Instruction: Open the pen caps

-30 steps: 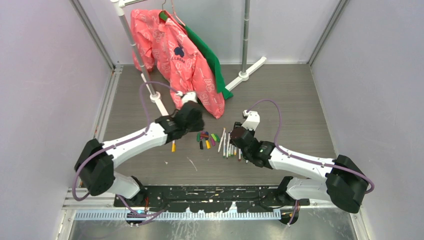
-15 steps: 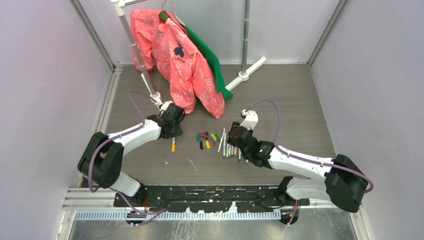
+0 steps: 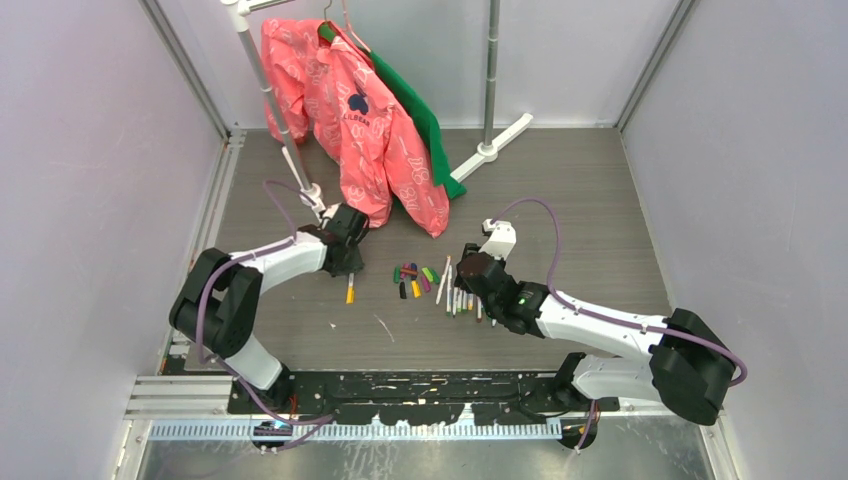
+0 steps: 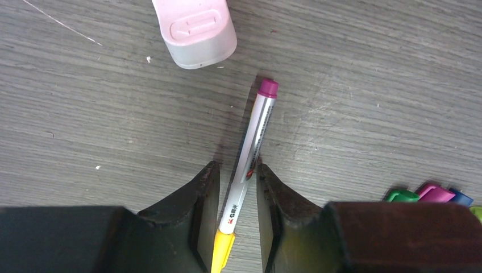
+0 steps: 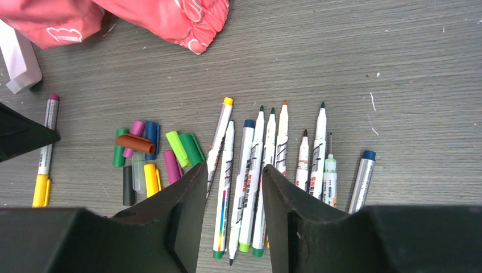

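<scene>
A white pen [image 4: 250, 145] with a yellow cap [image 4: 223, 253] and a magenta end lies flat on the grey floor. My left gripper [image 4: 236, 168] is low over it, open, with one finger on each side of the barrel and a gap on the left side. Right of it lies a heap of loose pen caps [image 3: 415, 278] in green, magenta, blue, yellow, brown and black, also visible in the right wrist view [image 5: 150, 156]. My right gripper [image 5: 234, 168] hangs open above a row of uncapped pens [image 5: 273, 153] and holds nothing.
A pink jacket [image 3: 370, 120] and a green garment [image 3: 425, 115] hang from a rack at the back. The rack's white foot [image 4: 196, 31] lies just beyond the capped pen, and another foot [image 3: 505, 135] sits at the back right. Grey walls close in both sides.
My left arm swung back left from over the heap of caps and came down over the yellow-capped pen. The right arm has not moved.
</scene>
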Controlling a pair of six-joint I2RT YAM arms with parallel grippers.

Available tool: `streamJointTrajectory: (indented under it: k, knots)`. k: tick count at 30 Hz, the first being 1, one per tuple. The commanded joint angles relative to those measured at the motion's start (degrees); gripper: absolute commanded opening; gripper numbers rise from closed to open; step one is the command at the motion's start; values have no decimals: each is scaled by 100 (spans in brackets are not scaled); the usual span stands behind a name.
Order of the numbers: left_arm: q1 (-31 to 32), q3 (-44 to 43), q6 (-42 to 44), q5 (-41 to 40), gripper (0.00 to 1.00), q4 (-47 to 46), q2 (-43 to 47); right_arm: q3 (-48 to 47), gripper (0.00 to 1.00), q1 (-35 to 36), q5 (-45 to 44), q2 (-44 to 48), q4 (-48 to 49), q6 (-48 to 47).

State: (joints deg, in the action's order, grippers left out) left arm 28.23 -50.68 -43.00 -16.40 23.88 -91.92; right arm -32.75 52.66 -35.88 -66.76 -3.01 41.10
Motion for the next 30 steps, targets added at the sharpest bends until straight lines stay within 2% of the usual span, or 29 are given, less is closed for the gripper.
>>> streamJointTrajectory:
  k: [1,6,10,12,19,30]
  knots:
    - [-59,-179,73,82,31,-143,-163,-3,46,5,-78,84,266,29]
    - [-94,-215,110,179,28,-154,-445,-3,46,7,-72,99,266,46]
    - [-109,-329,147,284,13,-78,-740,26,46,7,-85,152,265,63]
    - [-108,-375,175,367,1,-62,-912,30,46,9,-86,163,263,65]
    - [-107,-264,169,656,0,-259,-1097,41,46,7,69,190,265,1]
    - [-17,643,-69,1593,0,-1668,563,-127,47,133,1859,-341,1495,-612]
